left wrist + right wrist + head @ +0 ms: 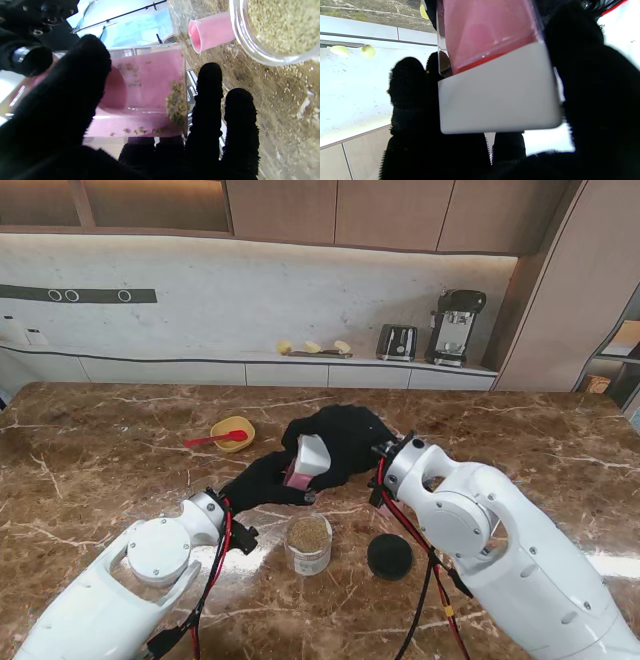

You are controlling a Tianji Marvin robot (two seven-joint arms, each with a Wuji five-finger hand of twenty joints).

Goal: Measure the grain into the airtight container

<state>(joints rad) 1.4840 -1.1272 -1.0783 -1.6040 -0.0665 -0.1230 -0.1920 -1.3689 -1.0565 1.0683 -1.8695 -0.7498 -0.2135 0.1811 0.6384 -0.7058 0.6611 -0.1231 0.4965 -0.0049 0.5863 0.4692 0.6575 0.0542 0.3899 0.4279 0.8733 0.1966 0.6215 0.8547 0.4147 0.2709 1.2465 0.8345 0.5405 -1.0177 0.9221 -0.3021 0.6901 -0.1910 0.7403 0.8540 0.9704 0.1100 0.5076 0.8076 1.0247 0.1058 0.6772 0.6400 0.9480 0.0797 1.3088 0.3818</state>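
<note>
**Lidded container held up behind the jar, only a little grain inside**

Held tilted above the marble counter [90,440] between both gloved hands: a clear-walled airtight container [306,460] with a pink inner liner and a white lid. Right hand [345,435] wrapped around the white end from the far side, fingers [407,82] and thumb pressing opposite faces, so gripping the container. Left hand [262,480] clasped on the lower, nearer part of the same box, thumb on one clear wall and fingers [208,100] on the other, likewise gripping.

Inside, seen from the left wrist: a small clump of grain [176,102] against one wall and a few stray kernels, little else. Separate pink cup lying on the counter beside the glass jar. Jar open, already holding a good layer of grain, standing near the robot, just nearer than the hands. Black lid [389,556] lying to its right, apart from it. Scattered kernels on the counter around the jar. Yellow bowl [233,433] with a red spoon [215,439] off to the far left, untouched.

Judged as handling the container's white lid, not pouring. Next move probably keeping both hands on the lidded container, away from the jar's mouth, then setting it down and fitting the jar's black lid. Risk: more spill onto the counter if the white lid comes loose.
</note>
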